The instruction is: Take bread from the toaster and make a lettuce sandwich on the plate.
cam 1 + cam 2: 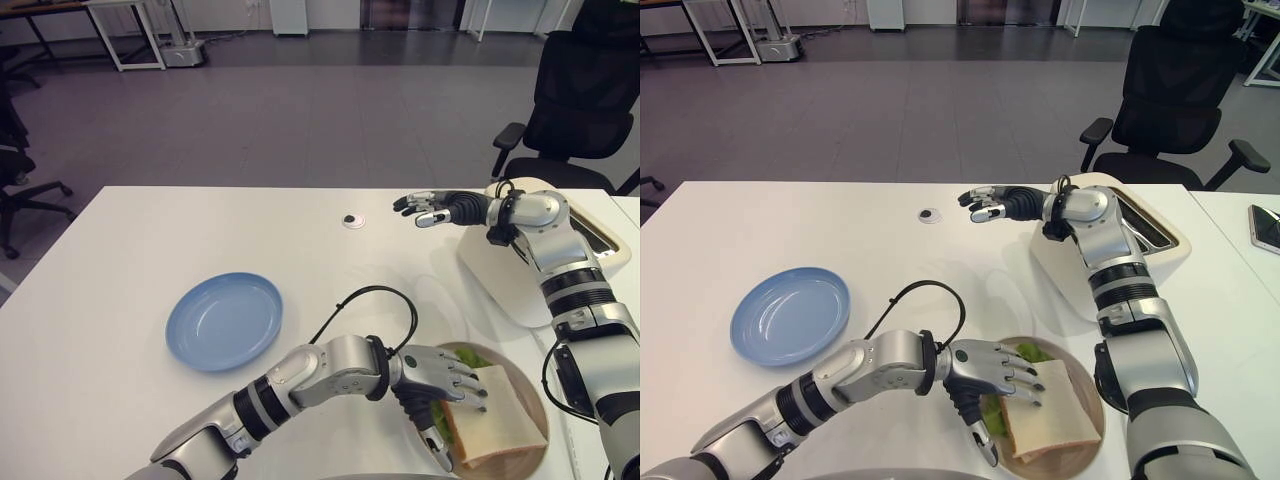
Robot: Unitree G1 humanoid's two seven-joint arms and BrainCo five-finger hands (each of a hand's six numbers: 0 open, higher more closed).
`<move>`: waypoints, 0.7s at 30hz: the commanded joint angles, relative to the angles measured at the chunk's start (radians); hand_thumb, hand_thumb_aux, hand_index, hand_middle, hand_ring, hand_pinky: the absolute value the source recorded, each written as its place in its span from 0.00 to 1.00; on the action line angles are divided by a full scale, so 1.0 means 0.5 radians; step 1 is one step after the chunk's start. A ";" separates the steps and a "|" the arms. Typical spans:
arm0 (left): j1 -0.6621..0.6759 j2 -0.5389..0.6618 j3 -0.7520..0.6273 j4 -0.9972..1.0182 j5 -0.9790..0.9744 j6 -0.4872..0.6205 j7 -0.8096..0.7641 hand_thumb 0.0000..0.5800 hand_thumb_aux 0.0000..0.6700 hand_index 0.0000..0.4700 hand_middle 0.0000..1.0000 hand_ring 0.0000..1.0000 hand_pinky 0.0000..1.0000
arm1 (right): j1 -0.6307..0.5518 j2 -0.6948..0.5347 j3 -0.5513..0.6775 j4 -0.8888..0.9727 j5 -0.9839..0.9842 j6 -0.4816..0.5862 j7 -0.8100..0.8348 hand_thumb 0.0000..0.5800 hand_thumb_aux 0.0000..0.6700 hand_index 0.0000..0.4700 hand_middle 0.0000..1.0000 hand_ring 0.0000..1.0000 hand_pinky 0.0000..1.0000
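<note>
A slice of bread lies on a wooden plate at the table's near right, with green lettuce showing under its far and left edges. My left hand rests over the slice's left side. Its fingers are spread flat on top and the thumb points down beside the near edge, not closed around it. My right hand hangs in the air left of the white toaster, fingers loosely extended and holding nothing. The toaster's slot faces up at the far right. A blue plate sits bare at centre left.
A small round black-and-white disc lies on the white table toward the far side. A black cable loops up from my left wrist. A phone lies on the neighbouring table at right, with a black office chair behind.
</note>
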 commanded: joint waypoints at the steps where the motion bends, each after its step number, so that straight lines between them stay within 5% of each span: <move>1: -0.032 0.262 0.003 -0.012 0.200 -0.032 -0.232 0.00 0.00 0.00 0.00 0.00 0.00 | -0.010 0.014 -0.042 0.004 -0.003 0.026 -0.036 0.00 0.00 0.00 0.00 0.00 0.00; 9: 0.062 0.571 0.085 -0.104 0.250 -0.072 -0.327 0.00 0.00 0.00 0.00 0.00 0.00 | -0.032 0.043 -0.078 0.015 0.001 0.033 -0.096 0.00 0.00 0.00 0.00 0.00 0.00; 21: 0.211 0.693 0.242 -0.196 0.231 0.049 -0.356 0.00 0.00 0.00 0.00 0.00 0.00 | -0.041 0.073 -0.062 0.034 -0.004 0.021 -0.052 0.00 0.00 0.00 0.00 0.00 0.00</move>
